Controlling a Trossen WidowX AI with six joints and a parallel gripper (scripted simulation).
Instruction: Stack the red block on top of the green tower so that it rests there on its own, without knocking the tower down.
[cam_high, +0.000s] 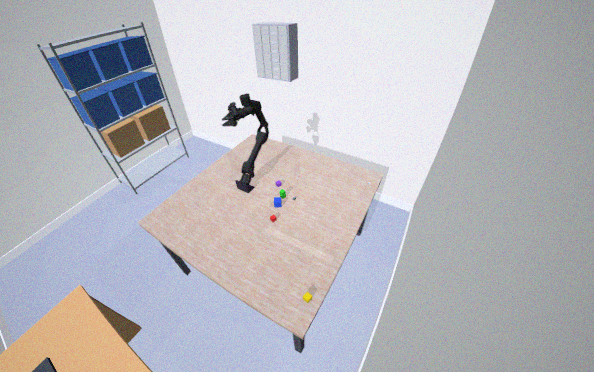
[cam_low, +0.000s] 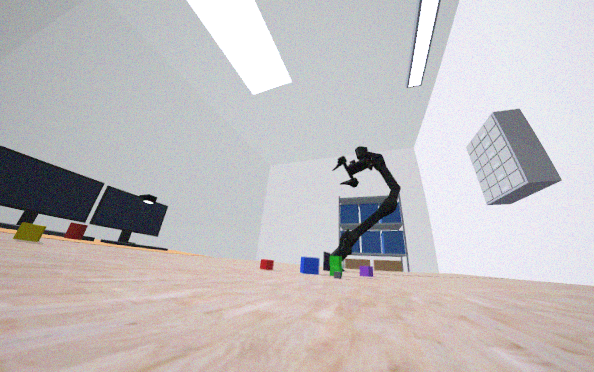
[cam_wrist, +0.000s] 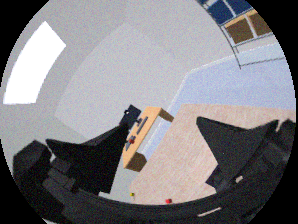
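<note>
The red block (cam_high: 273, 218) (cam_low: 266, 264) (cam_wrist: 168, 201) lies on the table, on the far side of the blue block from the green tower. The small, narrow green tower (cam_high: 282, 193) (cam_low: 335, 265) stands upright between the blue and purple blocks, with nothing on top. It does not show in the wrist view. My gripper (cam_high: 223, 121) (cam_low: 338, 176) (cam_wrist: 162, 123) is open and empty, high above the table, far from the red block and the tower. Its fingers point away from the blocks.
On the table (cam_high: 225, 230) (cam_low: 200, 325) (cam_wrist: 175, 155), a blue block (cam_high: 277, 202) (cam_low: 309, 265) stands close to the tower. A purple block (cam_high: 278, 183) (cam_low: 366, 271) and a tiny grey block (cam_high: 294, 198) (cam_low: 338, 275) are also near it. A yellow block (cam_high: 307, 297) (cam_low: 30, 232) (cam_wrist: 132, 194) lies near a table corner.
</note>
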